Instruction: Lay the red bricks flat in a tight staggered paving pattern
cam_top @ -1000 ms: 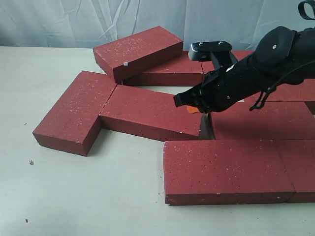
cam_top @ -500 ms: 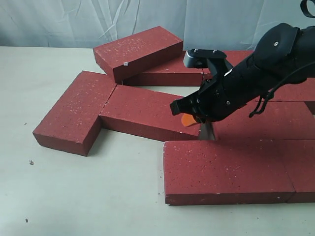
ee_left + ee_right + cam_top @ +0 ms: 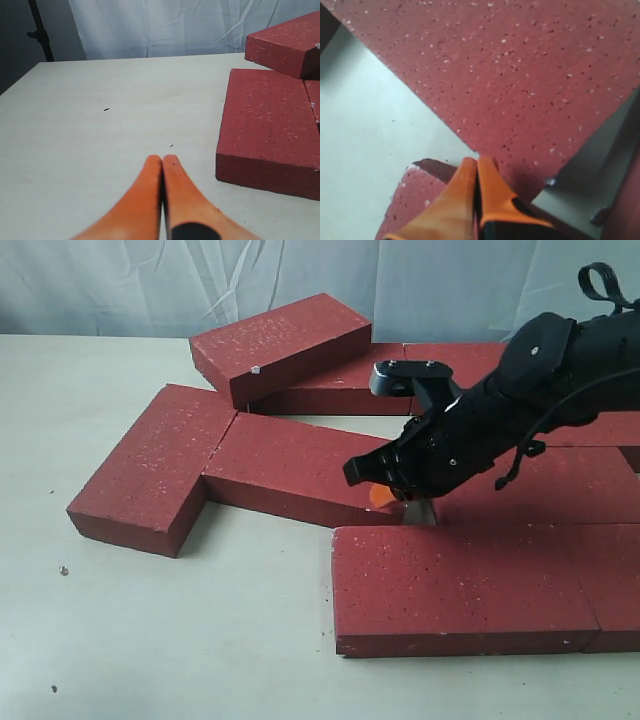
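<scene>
The right gripper [image 3: 383, 496], pinched shut and empty, is placed at the near right corner of the middle red brick [image 3: 300, 465], whose long axis runs leftward from it, just behind the front brick [image 3: 460, 585]. The left gripper [image 3: 162, 159], likewise closed on nothing, is held over bare table [image 3: 100, 150] beside the leftmost brick [image 3: 265, 135], where open room is found.

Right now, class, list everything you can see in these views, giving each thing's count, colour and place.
red bricks: about nine, dark red, clustered on the table; some partly hidden by the arm
top brick: one, dark red, resting askew on others at the back
table: one, pale cream, under everything
curtain: one, white, behind the table
specks: a few, greyish, on bare table
right arm: one, black, above the bricks
right gripper: orange, shut, at a brick's corner
left gripper: orange, shut, above bare table
</scene>
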Tool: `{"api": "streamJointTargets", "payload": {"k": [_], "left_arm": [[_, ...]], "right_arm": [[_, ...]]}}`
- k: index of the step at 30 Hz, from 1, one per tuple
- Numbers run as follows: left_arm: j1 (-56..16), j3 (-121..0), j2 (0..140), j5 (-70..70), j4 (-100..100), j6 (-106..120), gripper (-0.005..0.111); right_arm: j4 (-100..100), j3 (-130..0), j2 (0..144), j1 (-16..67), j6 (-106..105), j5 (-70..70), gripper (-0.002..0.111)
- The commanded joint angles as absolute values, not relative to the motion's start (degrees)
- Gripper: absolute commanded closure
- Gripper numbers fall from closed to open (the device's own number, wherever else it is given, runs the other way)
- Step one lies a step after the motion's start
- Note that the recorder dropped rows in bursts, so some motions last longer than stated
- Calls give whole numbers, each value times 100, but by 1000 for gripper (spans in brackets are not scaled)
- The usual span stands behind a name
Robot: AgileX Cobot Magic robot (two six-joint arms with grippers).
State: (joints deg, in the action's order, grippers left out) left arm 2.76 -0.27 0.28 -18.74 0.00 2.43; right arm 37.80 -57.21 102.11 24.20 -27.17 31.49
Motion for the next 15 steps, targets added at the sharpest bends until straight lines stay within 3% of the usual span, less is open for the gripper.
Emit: {"api": "streamJointTargets", "payload": {"k": [1,15], "left_arm": [[277,0,0,-1789,0,233,107],[277,0,0,-1789,0,233,107]], "right_arm": [[3789,-5743,10408,2415,-2740,2868,109],[3823,-5743,10576,2415,-2692,1168,109]]}}
